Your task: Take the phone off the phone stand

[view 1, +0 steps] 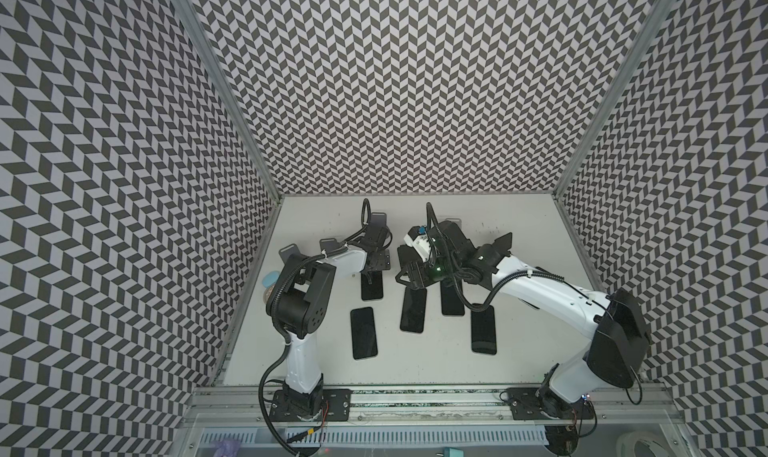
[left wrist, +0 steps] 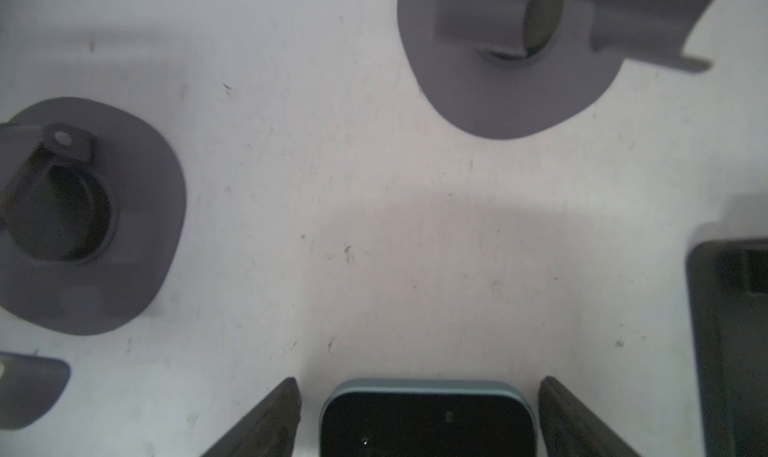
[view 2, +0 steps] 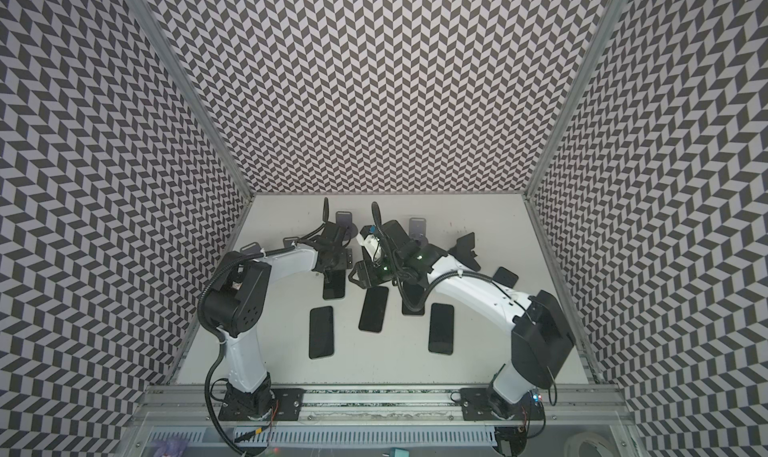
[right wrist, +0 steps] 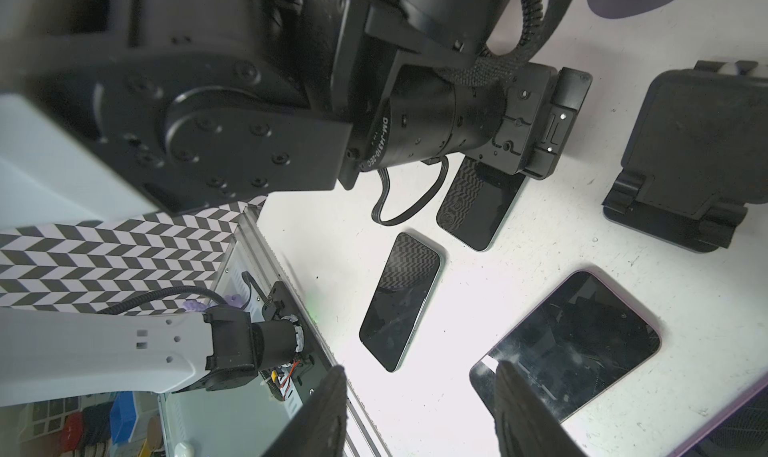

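Table (view 1: 519, 351) held dark phones (view 1: 363, 332) lying flat in both top views. Grey phone stand (left wrist: 498, 93) stood near but apart from the phone (left wrist: 428, 426), which lay flat on the table between the 2 wide-spread fingers (left wrist: 274, 417) of the left gripper (left wrist: 419, 386), clear of both. Right gripper (right wrist: 419, 367) hung narrowly parted, gripping nothing.

Five phones (view 1: 364, 333) flat in a loose row mid-table (view 1: 415, 363), phone stands (view 1: 378, 219) behind them near the back wall, lone stand (view 1: 505, 243) at right rear.
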Available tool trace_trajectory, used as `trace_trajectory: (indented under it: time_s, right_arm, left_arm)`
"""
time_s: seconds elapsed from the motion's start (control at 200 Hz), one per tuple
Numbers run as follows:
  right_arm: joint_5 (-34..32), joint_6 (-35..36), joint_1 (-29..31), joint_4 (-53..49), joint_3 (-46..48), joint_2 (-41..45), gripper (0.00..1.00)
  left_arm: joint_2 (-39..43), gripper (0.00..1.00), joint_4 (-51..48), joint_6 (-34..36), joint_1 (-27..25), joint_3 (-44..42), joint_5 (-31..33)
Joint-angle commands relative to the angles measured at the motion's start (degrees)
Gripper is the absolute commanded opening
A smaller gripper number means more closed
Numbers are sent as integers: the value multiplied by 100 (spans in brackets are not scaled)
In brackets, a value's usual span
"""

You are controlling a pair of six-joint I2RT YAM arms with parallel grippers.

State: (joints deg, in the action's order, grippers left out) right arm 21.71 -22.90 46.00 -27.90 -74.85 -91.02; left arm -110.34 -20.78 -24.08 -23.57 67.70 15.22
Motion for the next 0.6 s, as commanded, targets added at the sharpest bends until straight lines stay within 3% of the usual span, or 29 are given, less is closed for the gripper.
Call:
trace_trajectory:
  time_s: [0.0, 0.381, 0.591]
  right_arm:
    - [-183, 77, 23, 103, -214, 226, 58]
    - [-667, -11, 15, 35, -551, 324, 67]
    - [-1808, 9, -59, 299, -617, 764, 71]
  left_arm:
    - [-135, 94, -674, 52, 30, -113, 180]
    - [1155, 96, -267, 92, 31, -540, 557]
    - [2712, 97, 737, 337, 53, -1271, 1059]
